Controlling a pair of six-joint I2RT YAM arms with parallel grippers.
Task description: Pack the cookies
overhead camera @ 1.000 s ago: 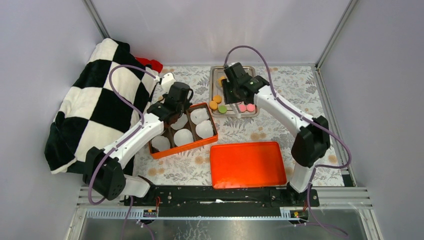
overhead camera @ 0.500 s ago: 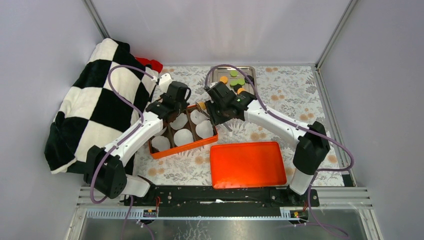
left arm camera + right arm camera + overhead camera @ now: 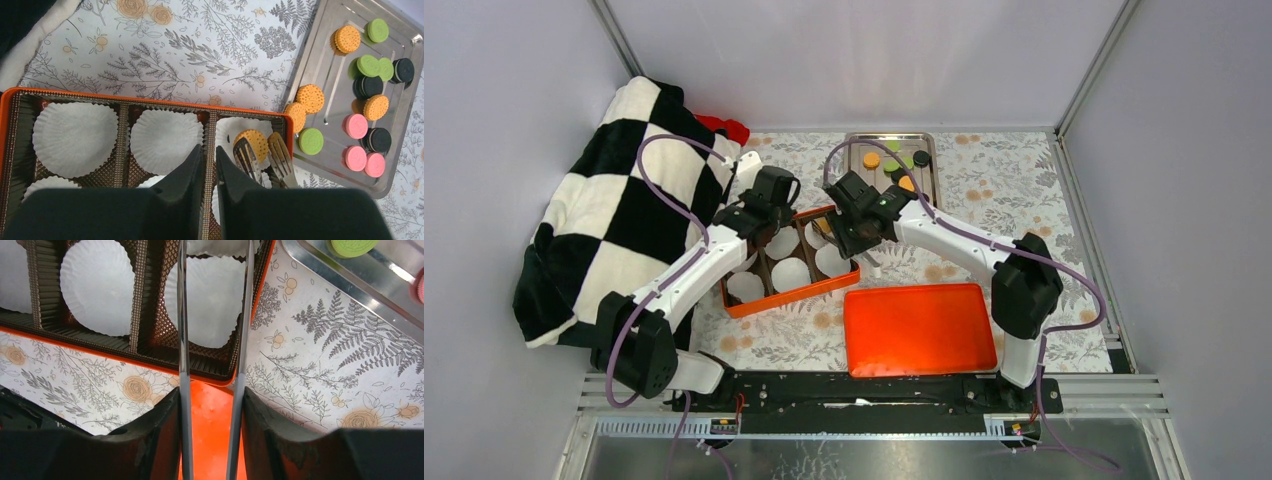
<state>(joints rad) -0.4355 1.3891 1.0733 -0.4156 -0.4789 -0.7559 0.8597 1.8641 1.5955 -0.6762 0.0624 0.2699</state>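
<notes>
Swung over from the steel tray (image 3: 320, 75), my right claw (image 3: 212, 430), clamped on tongs (image 3: 182, 340), held an orange cookie (image 3: 253, 142) over the corner paper cup (image 3: 230, 131) of the orange box (image 3: 150, 100). Other cookies (image 3: 356, 125) lay on the tray on the bench (image 3: 200, 45). My left claw (image 3: 207, 160) hovered above the box, nearly closed and empty.

On the worktop (image 3: 1014, 190), the box (image 3: 789, 296) sits left of centre, paper cups (image 3: 790, 274) in its cells. The tray (image 3: 921, 141) of cookies (image 3: 872, 160) lies behind it, to the right; one cookie (image 3: 252, 142) hangs in tongs (image 3: 246, 160) over the box's far right cup. The lid (image 3: 914, 328) lies in front, right of the box.
</notes>
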